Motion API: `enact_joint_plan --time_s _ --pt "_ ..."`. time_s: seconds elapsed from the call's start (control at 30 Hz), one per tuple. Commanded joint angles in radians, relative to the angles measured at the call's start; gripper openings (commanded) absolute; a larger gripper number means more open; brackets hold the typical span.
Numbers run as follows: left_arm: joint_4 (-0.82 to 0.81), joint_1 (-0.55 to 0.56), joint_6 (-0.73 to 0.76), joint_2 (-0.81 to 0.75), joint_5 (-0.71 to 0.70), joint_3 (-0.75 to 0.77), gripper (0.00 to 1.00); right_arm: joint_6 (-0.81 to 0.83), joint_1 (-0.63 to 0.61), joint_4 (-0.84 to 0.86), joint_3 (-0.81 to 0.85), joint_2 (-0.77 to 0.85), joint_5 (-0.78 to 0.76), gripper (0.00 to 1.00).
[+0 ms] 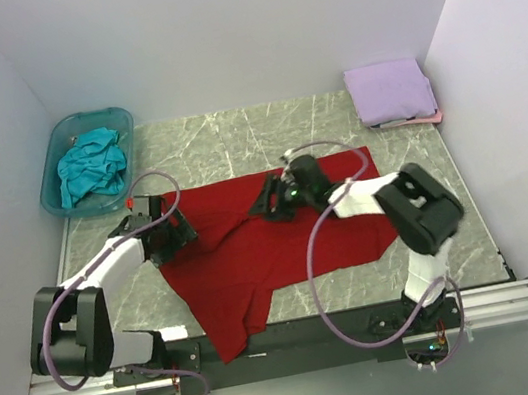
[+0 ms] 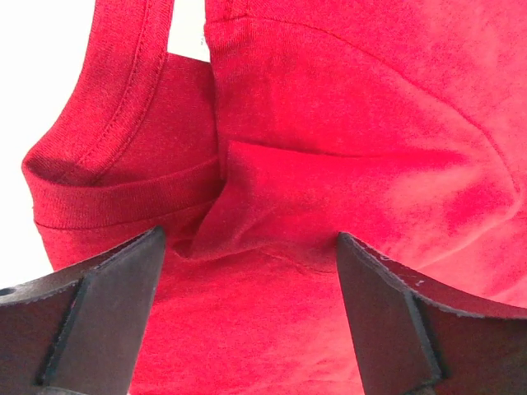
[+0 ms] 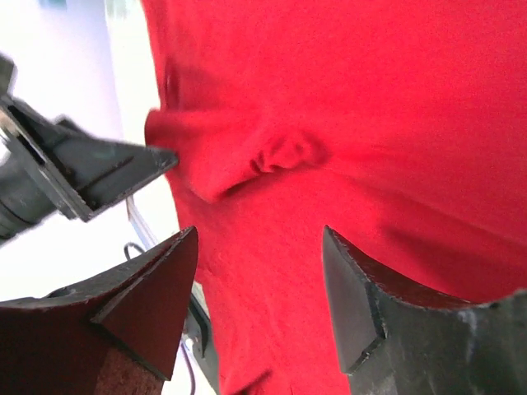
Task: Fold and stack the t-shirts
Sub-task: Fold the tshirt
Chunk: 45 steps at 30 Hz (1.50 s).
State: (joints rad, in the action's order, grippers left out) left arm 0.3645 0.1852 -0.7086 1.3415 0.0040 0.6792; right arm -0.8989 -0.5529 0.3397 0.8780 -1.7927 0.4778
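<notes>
The marble table (image 1: 234,142) carries everything. Across its middle lies the deep red t-shirt (image 1: 262,248), spread out but rumpled, with one corner hanging over the near edge between the two arm bases. At the far left corner stands a blue-green plastic tub (image 1: 47,185) with the teal t-shirt (image 1: 91,165) bunched inside it. At the far right corner the lavender t-shirt (image 1: 388,90) lies folded on top of the pale pink t-shirt (image 1: 430,117), of which only an edge shows. The left gripper (image 1: 183,233) sits low at the red shirt's left edge, its jaws spread with cloth between them but not pinched. The right gripper (image 1: 271,202) hovers over the shirt's upper middle, jaws likewise apart, holding nothing.
</notes>
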Motion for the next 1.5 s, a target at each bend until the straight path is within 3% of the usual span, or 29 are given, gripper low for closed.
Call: enact_joint_plan --time_s 0.0,0.1,0.43,0.9,1.13,1.37,1.47 --pt "-0.029 0.003 0.058 0.004 0.013 0.052 0.93 -0.093 -0.059 0.275 0.045 -0.075 0.041 0.70" --pt "-0.047 0.003 0.083 0.002 -0.001 0.063 0.97 -0.091 -0.096 0.318 0.067 -0.132 0.019 0.70" --pt "-0.071 0.003 0.123 0.064 0.031 0.079 0.98 -0.028 -0.125 0.351 0.134 -0.238 -0.008 0.70" --pt "-0.087 0.003 0.107 0.077 0.060 0.082 0.94 -0.046 -0.168 0.374 0.177 -0.284 0.008 0.70" --pt "-0.058 0.003 0.120 0.054 0.056 0.117 0.93 -0.018 -0.165 0.262 0.274 -0.241 0.013 0.70" --pt "-0.016 0.003 0.135 0.019 0.004 0.149 0.93 -0.092 -0.151 0.332 0.291 -0.238 0.081 0.66" --pt "-0.015 0.003 0.135 -0.004 -0.001 0.148 0.93 -0.042 -0.142 0.212 0.347 -0.234 0.055 0.66"
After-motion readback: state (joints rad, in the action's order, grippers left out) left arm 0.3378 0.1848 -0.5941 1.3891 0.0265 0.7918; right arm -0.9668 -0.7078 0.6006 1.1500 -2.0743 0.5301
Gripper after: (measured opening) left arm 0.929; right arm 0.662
